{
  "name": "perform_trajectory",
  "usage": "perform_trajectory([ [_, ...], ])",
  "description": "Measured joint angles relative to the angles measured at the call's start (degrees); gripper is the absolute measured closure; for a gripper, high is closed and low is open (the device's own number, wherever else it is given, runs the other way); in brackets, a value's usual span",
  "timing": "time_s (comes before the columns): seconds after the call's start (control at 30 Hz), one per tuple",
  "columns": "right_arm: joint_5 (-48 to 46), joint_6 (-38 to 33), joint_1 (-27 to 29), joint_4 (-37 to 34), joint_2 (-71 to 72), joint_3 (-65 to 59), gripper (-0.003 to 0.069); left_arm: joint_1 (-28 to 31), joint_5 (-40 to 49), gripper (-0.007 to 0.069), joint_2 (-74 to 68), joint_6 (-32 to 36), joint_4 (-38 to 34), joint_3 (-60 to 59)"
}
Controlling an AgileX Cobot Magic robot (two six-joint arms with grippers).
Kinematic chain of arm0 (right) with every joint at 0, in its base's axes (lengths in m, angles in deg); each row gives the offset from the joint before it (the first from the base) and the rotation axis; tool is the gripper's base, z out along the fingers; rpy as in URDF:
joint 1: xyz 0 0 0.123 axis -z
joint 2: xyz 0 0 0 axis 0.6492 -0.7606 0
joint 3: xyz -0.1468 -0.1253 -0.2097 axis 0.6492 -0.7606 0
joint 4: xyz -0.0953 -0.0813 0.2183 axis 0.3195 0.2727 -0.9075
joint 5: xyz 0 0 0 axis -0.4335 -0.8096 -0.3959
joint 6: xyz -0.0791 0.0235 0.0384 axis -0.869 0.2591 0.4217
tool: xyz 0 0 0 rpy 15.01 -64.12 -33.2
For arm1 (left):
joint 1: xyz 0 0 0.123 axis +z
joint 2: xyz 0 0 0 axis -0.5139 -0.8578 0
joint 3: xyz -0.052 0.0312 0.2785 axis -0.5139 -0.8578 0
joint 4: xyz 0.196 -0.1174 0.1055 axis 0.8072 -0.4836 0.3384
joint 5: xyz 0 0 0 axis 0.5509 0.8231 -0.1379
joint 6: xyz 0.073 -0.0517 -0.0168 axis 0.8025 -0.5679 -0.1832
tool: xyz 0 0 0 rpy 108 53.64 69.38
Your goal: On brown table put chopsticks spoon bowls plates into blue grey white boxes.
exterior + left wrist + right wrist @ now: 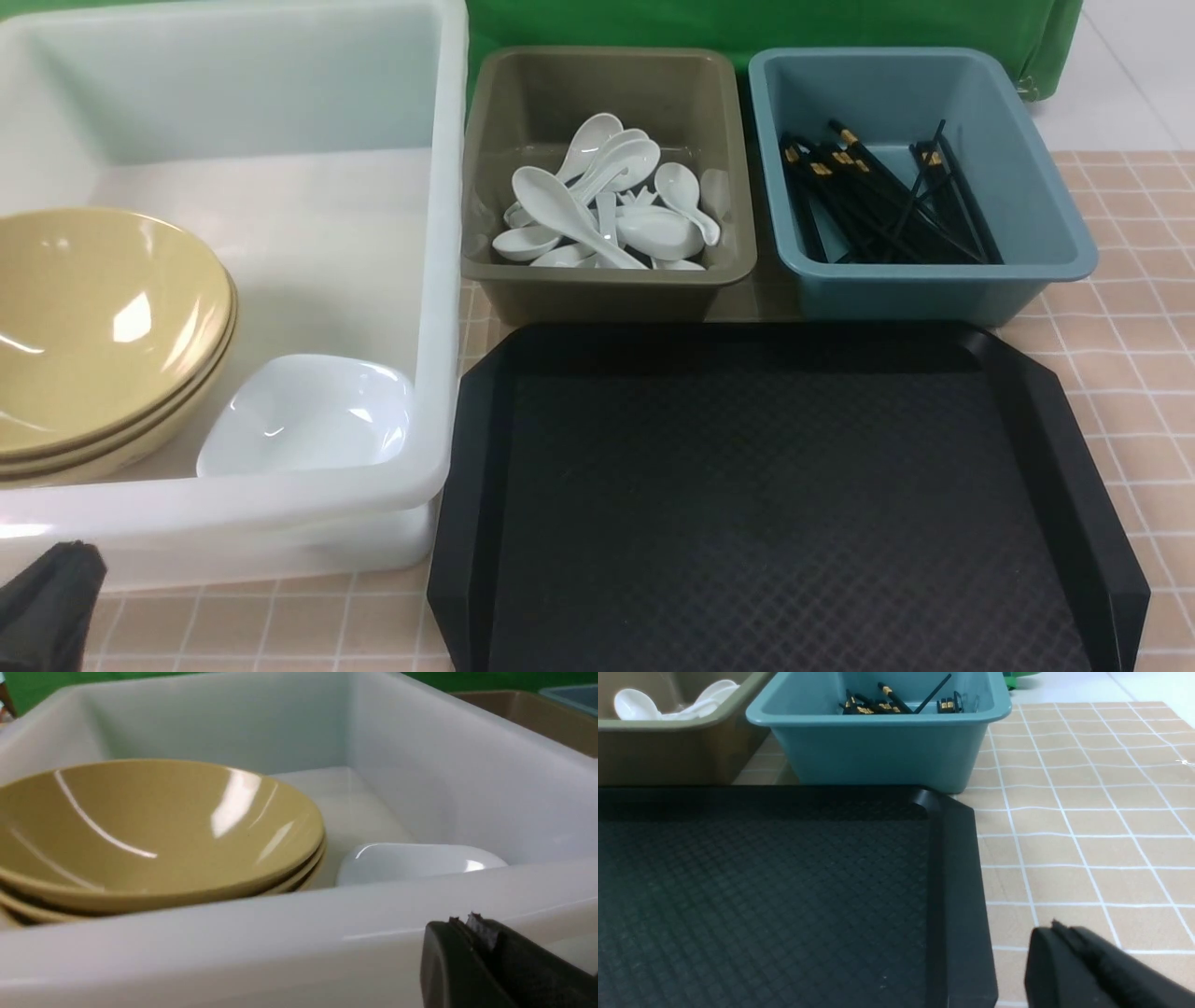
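Front view first: the big white tub (439,280) sits at the left on the desk (1120,373), and inside it a stack of tan bowls (103,336) leans against the near-left side with a small white plate (308,415) just beside them, touching the tub's near wall. Middle back, the olive-grey bin (607,280) holds a heap of white spoons (607,210); right beside it the blue bin (934,280) carries a loose bundle of black chopsticks (878,201), gold bands showing. In front of both bins lies the black tray (775,504). Down in the lower left corner a dark sliver of the left tool (47,607) pokes in, near the tub's outer wall. Over to the left wrist view: bowls (149,830) nested three deep by the look of the rims, plate (420,861) just beside them, tub wall (280,947) across the foreground, and the left tool (476,952) with its two dark tips pressed together, holding nothing. Right wrist view now: blue bin (882,751) with chopstick (887,700) ends peeking over the rim, grey bin (668,751) next door with spoons (640,707), tray (784,896) in front (its raised corner near the blue bin), and the right tool (1069,961) low over the tiled desk (1087,835), apparently closed, though the dark blurred tips make that hard to confirm.
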Motion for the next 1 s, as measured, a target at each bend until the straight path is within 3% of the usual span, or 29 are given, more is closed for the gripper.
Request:
perform_trajectory([
  [0.23, 0.0, 0.0, 0.0, 0.0, 0.0, 0.0, 0.0611, 5.2, 6.9, 0.0631, 0.4, -0.3, -4.7, 0.0],
  [0.43, 0.0, 0.0, 0.0, 0.0, 0.0, 0.0, 0.0607, 5.2, 7.1, 0.0631, 0.4, 3.5, -7.4, 0.0],
  [1.0, 0.0, 0.0, 0.0, 0.0, 0.0, 0.0, 0.0591, 5.2, 7.1, 0.0631, 0.4, 3.5, -8.4, 0.0],
])
